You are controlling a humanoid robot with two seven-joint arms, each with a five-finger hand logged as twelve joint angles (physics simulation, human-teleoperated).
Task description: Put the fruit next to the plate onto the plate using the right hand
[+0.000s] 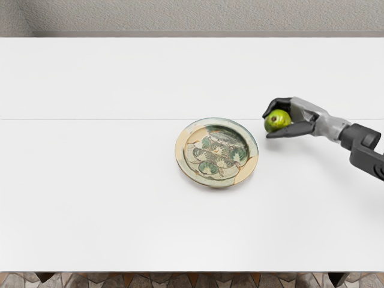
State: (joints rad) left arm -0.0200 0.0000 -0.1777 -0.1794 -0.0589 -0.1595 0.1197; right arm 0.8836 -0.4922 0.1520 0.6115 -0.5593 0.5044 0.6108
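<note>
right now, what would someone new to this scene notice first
The green fruit gripped in the right hand, which reaches in from the right edge, draws the eye first. Just left of it, mid-table, sits a round plate with a green painted pattern and nothing on it. Both stand out against the white table.

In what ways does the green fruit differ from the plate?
The fruit is small, round and plain green; the plate is wider, flat and patterned. The right hand grasps the fruit; the plate lies free on the table. Both show green.
</note>
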